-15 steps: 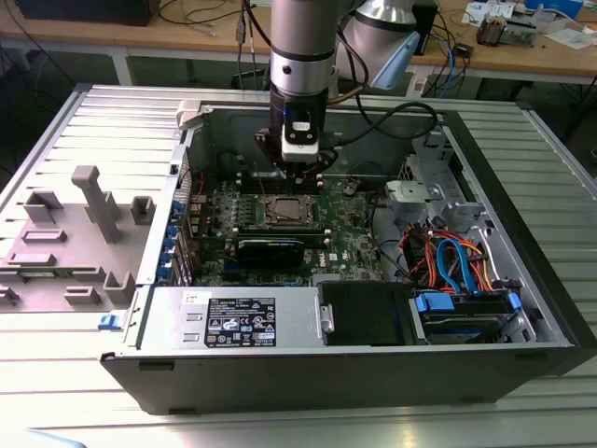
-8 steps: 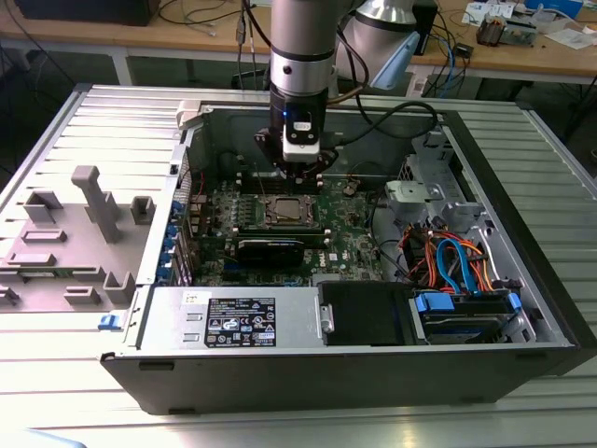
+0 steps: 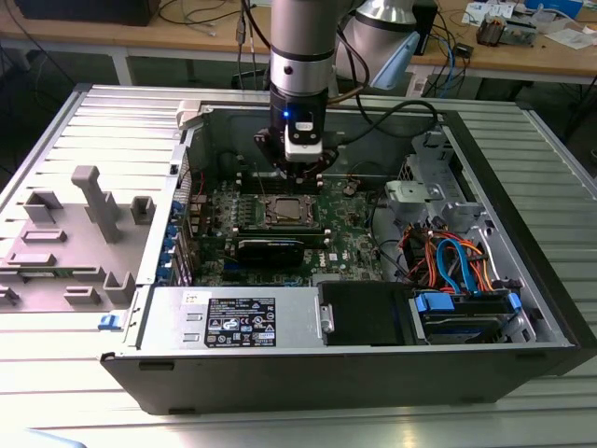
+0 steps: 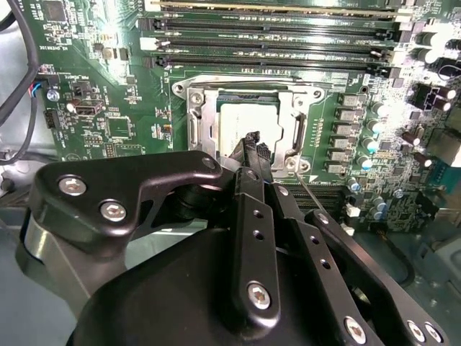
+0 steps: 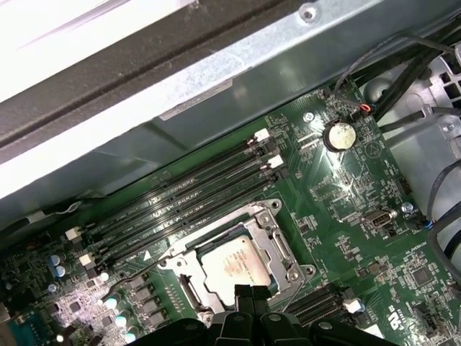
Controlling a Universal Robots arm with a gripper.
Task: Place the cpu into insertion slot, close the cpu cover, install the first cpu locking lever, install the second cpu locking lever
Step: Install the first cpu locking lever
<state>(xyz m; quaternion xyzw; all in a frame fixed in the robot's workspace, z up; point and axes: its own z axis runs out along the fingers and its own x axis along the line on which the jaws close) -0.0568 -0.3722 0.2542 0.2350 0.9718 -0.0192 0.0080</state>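
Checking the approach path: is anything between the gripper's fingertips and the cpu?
Nothing. In the second wrist view the gripper hangs close over the cpu, already seated in the insertion slot.

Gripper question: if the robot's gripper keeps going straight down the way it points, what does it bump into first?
Probably the cpu cover, around the cpu in its insertion slot. The gripper points at its near edge; depth is unclear.

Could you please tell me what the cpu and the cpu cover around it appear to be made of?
The cpu looks topped with matte silvery-grey metal, catching a soft, even sheen. The cpu cover appears to be thin bright stamped steel, with sharper glints along its frame, though the exact alloy cannot be told.
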